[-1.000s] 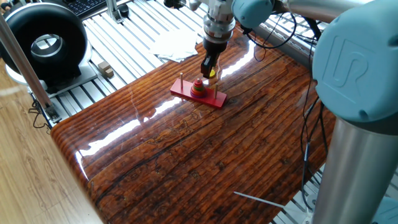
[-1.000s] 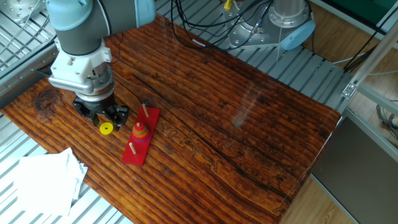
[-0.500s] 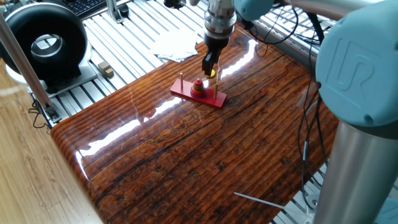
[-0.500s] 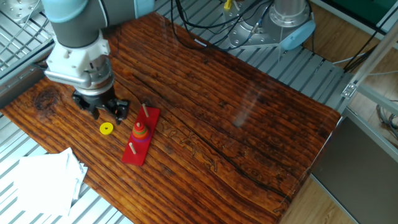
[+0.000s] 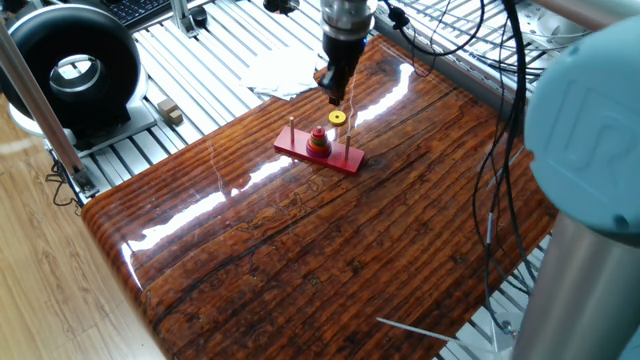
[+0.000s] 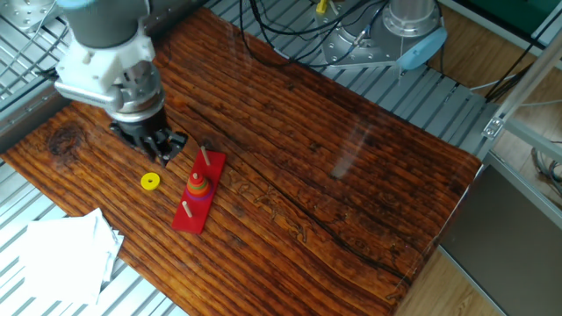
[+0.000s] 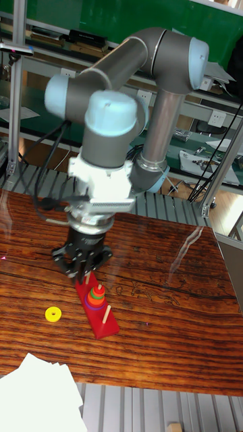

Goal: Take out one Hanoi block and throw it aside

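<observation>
Since a second ago the gripper (image 6: 167, 147) has risen and drawn back from the table (image 6: 351, 175), leaving the yellow disc behind. A "UR" logo shows on the arm. The fingers are nearly shut and hold nothing, hanging above the wood near the red base (image 6: 200, 193). The Hanoi block (image 6: 149, 182), a small round yellow ring with a centre hole, lies flat on the tabletop just beside the base, apart from the stacked discs (image 6: 199, 186) on the middle peg. White paper (image 6: 61, 259) lies near the table edge.
</observation>
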